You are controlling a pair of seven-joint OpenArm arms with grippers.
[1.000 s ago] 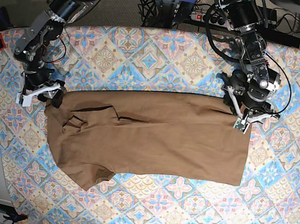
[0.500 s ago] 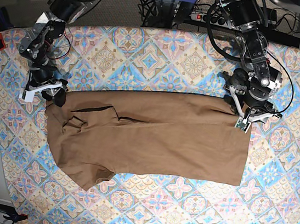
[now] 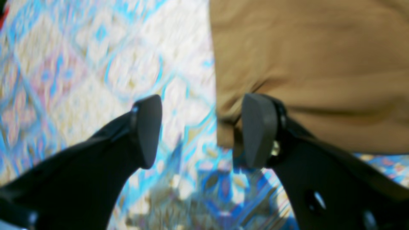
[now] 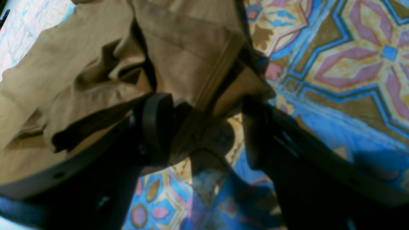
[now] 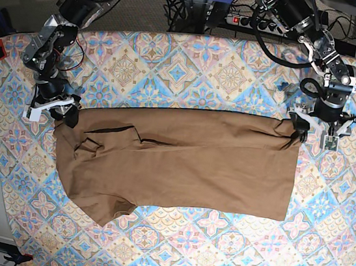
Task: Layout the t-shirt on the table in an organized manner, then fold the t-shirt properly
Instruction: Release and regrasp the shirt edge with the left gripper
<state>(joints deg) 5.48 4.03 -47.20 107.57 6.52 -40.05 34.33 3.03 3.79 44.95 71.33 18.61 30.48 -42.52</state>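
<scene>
1. Right gripper (image 5: 59, 112), at the left of the base view, sits at the shirt's upper left corner. In its wrist view (image 4: 204, 127) the jaws stand spread, with bunched tan cloth lying between them and against the left pad; whether the cloth is pinched I cannot tell.
2. Spread flat across the middle of the table (image 5: 193, 69) lies the t-shirt (image 5: 180, 163), long side running left to right, with a sleeve hanging toward the lower left.
3. A dark collar opening shows near the shirt's left end; no tag, brand or print is readable on it in any view.
4. Left gripper (image 5: 316, 128), at the right of the base view, hovers at the shirt's upper right corner, which is slightly puckered.
5. Its wrist view (image 3: 201, 131) shows the jaws apart: the right pad is above the shirt's edge, while the left pad is over bare patterned cloth. The picture is blurred.
6. No writing can be read anywhere on the tablecloth's diamond tiles.
</scene>
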